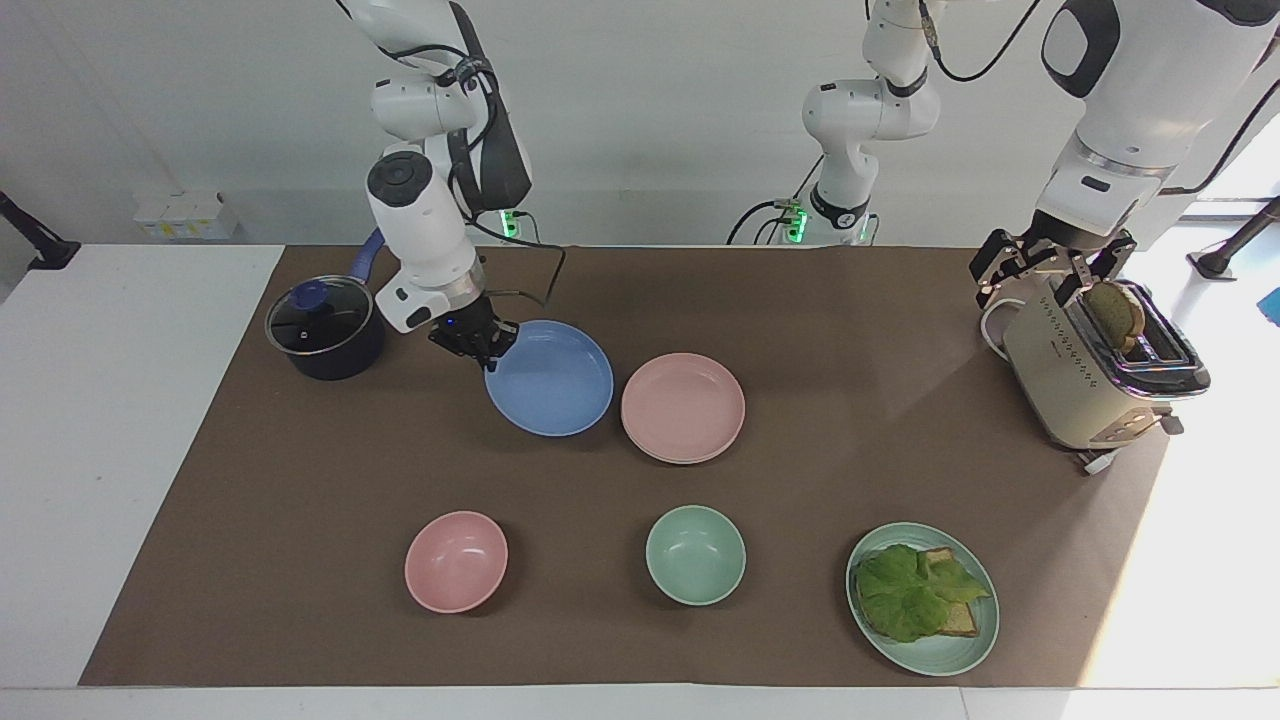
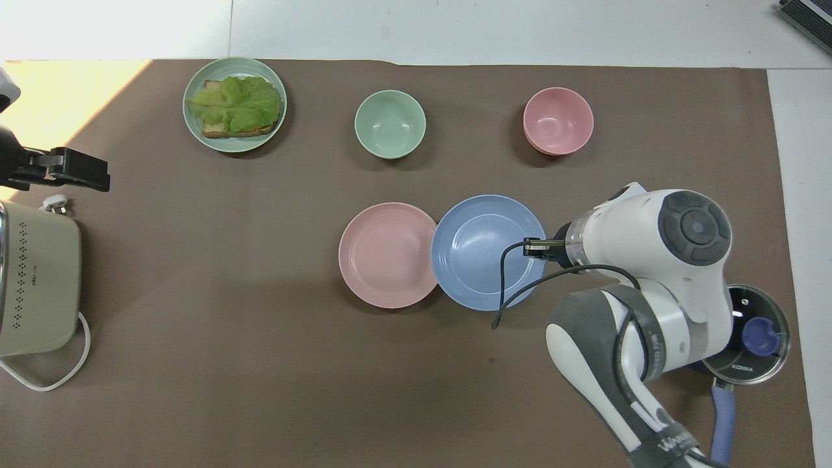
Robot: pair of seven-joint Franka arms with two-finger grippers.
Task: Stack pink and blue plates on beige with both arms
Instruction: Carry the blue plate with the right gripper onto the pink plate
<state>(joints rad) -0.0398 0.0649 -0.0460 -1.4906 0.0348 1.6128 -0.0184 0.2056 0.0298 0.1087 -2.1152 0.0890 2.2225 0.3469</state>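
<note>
Right arm is carrying the shallow round matte blue plate (image 1: 549, 378) off the bench (image 1: 300, 480), over the brown mat, toward the pink plate; right gripper (image 1: 487, 345) is clamped tight on its rim, on the edge toward the right arm's end. The blue plate is hanging slightly tilted, its free edge just beside or overlapping the shallow round matte pastel pink plate (image 1: 683, 407) mid-bench; a thin paler rim is showing under the pink one, likely the beige plate, can't confirm. Judgement: transfer step is underway; next move needs centring blue over pink, levelling, lowering, then releasing. Smooth thin rims, so slip risk at the pinch. Left gripper (image 1: 1040, 268) is waiting over the boxy cream toaster (image 1: 1080, 385), jaws spread wide, holding nothing.
</note>
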